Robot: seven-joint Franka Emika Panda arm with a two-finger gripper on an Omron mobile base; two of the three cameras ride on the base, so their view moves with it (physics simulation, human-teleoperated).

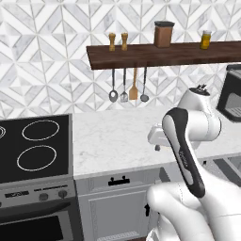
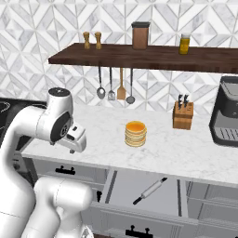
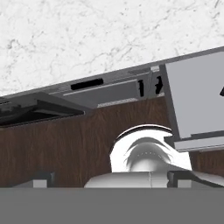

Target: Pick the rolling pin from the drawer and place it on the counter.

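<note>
The drawer (image 2: 122, 186) stands pulled open under the counter (image 2: 186, 153), its flat front panel and black bar handle (image 2: 135, 230) nearest me. Inside lies the rolling pin (image 2: 149, 190), slanted, with a pale barrel and dark ends. My gripper (image 2: 73, 148) hangs at the counter's front edge, left of the open drawer and well above it, pointing down. In the hand view the gripper (image 3: 109, 179) has its fingertips (image 3: 43, 179) far apart with nothing between them. There the drawer (image 3: 197, 100) shows as a grey box at the right.
A pancake stack (image 2: 135, 133), a knife block (image 2: 183, 115) and a coffee machine (image 2: 228, 114) stand on the counter. Utensils (image 2: 115, 90) hang under the dark wooden shelf (image 2: 139, 55). A black stove top (image 1: 33, 146) lies left. A closed drawer (image 1: 118, 180) sits below my arm.
</note>
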